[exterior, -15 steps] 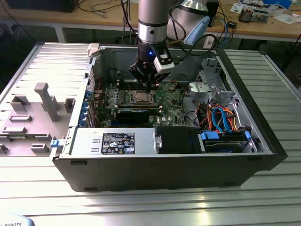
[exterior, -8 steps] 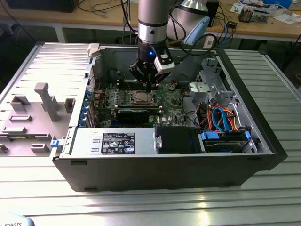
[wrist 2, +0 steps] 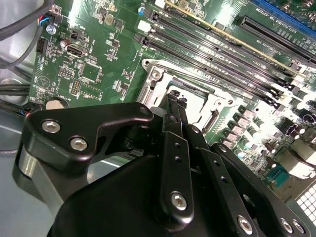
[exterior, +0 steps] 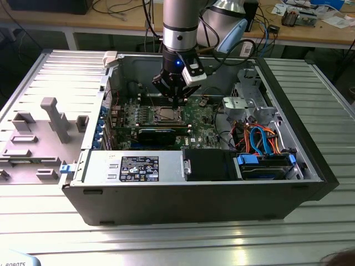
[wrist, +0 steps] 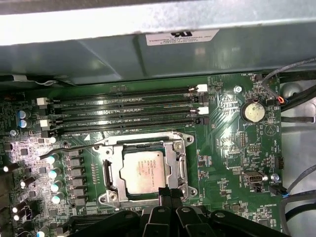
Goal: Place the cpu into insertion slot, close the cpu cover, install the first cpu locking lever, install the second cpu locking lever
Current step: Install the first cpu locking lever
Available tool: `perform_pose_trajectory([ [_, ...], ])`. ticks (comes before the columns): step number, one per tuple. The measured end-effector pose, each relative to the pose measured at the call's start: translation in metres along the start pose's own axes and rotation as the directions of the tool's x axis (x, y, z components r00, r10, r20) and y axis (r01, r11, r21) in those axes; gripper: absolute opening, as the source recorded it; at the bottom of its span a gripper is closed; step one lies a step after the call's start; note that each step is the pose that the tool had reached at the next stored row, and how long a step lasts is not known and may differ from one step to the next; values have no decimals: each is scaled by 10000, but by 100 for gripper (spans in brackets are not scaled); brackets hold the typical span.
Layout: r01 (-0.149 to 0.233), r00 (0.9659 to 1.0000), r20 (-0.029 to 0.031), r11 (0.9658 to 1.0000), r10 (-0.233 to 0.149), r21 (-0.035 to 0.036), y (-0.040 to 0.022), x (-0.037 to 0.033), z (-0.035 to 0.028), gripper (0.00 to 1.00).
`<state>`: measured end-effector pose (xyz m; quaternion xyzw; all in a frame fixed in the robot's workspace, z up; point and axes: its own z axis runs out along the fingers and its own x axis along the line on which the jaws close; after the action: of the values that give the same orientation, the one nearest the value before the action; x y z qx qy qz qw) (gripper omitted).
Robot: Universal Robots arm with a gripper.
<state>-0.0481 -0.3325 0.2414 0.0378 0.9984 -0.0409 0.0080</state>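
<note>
The cpu (wrist: 143, 170), a silver-grey square, lies flat in the insertion slot (wrist: 148, 139) on the green motherboard. The cpu cover (wrist: 176, 160), a silvery frame, lies down around it. A thin dark locking lever (wrist: 74, 149) sticks out sideways from one corner of the socket, over the capacitors. My gripper (wrist: 168, 192) is shut, its black fingertips pressed together at the cover's edge with nothing seen between them. In the second wrist view the gripper (wrist 2: 175, 96) tapers to a point just above the cover (wrist 2: 157, 74). In the exterior view the gripper (exterior: 176, 102) hangs over the socket (exterior: 166, 114) inside the open computer case.
Long black memory slots (wrist: 123, 111) run beside the socket, and a coin battery (wrist: 253, 111) sits further along the board. The case walls (exterior: 194, 194) enclose the board. Orange and blue cables (exterior: 266, 138) and a drive cage lie at the exterior view's right, a grey fixture tray (exterior: 39, 138) at its left.
</note>
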Motion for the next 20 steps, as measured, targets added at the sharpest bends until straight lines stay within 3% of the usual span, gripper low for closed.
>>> perform_pose_trajectory([
  [20, 356, 9994, 29, 9994, -356, -6, 0, 0, 0, 11],
])
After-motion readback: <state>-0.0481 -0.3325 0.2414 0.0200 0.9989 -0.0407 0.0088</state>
